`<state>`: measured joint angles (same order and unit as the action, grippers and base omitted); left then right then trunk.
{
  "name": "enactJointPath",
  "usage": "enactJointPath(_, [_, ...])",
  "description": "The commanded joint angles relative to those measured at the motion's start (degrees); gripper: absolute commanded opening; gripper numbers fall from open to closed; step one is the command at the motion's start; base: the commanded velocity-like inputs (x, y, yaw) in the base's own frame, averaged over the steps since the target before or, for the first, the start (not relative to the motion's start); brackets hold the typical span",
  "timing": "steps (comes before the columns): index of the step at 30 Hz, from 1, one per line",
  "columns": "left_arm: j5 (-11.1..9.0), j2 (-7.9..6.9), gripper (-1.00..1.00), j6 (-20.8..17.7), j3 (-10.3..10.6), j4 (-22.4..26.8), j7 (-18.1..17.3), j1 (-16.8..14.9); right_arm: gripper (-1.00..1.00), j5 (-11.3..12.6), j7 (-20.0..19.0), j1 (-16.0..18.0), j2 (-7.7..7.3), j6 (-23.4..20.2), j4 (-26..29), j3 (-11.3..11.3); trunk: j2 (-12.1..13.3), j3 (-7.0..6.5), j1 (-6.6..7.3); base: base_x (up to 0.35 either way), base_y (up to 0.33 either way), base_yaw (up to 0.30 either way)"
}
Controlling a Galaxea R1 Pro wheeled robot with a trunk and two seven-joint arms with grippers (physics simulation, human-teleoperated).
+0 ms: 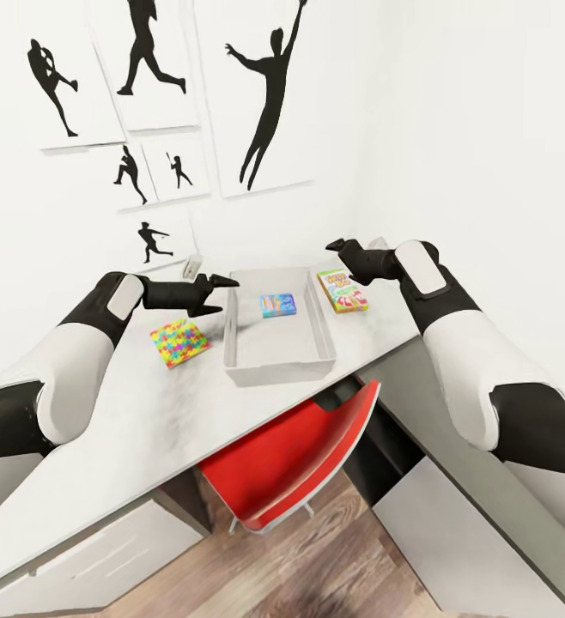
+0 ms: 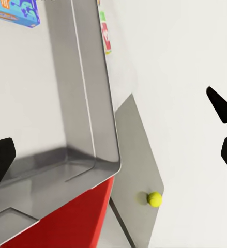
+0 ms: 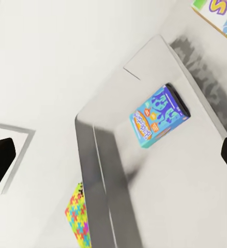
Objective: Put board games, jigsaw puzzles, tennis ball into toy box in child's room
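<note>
The grey toy box (image 1: 278, 367) stands on the white table (image 1: 128, 412) with a blue board game (image 1: 278, 305) lying flat inside it. A second board game (image 1: 343, 290), printed green and red, lies on the table just right of the box. A colourful jigsaw puzzle (image 1: 179, 342) lies to the box's left. My left gripper (image 1: 222, 293) hovers open at the box's left rim. My right gripper (image 1: 338, 249) hangs open above the far right corner. In the left wrist view a tennis ball (image 2: 154, 199) rests on the grey surface beyond the toy box (image 2: 87, 103). The right wrist view looks down on the blue board game (image 3: 157, 116).
A red chair (image 1: 291, 455) is tucked under the table's front edge. White walls with black silhouette posters (image 1: 265, 94) close off the table's far side and right side. White drawers (image 1: 471, 532) run down the right.
</note>
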<state>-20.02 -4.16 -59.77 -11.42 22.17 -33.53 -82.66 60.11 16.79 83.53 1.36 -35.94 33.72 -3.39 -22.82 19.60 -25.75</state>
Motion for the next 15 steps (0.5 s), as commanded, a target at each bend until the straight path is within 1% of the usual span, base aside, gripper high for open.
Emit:
enactJointPath(1, [0.6, 0.03, 1.0, -0.2, -0.4, -0.1, -0.4, -0.1, 1.0, 0.6, 0.6, -0.2, -0.05, -0.1, 0.4, -0.2, -0.1, 0.01, -0.04, 0.0, 0.0, 0.0])
enactJointPath(5, [0.6, 0.05, 1.0, -0.2, -0.3, -1.1, -0.4, 0.0, 1.0, 0.6, 0.6, -1.5, -0.11, -0.2, 1.6, -0.3, -0.1, -0.37, -0.04, 0.0, 0.0, 0.0])
enactJointPath(11, [0.6, 0.11, 1.0, -0.2, -0.2, -1.5, -0.4, 0.0, 1.0, 0.7, 0.6, -2.6, -0.16, -0.4, 2.0, -0.4, -0.1, -0.94, -0.04, 0.0, 0.0, 0.0])
enactJointPath(15, [0.6, 0.18, 1.0, -0.2, -0.1, -1.6, -0.4, 0.0, 1.0, 0.6, 0.6, -2.9, -0.37, -1.8, 2.0, -0.4, -0.1, -1.32, -0.04, 0.0, 0.0, 0.0])
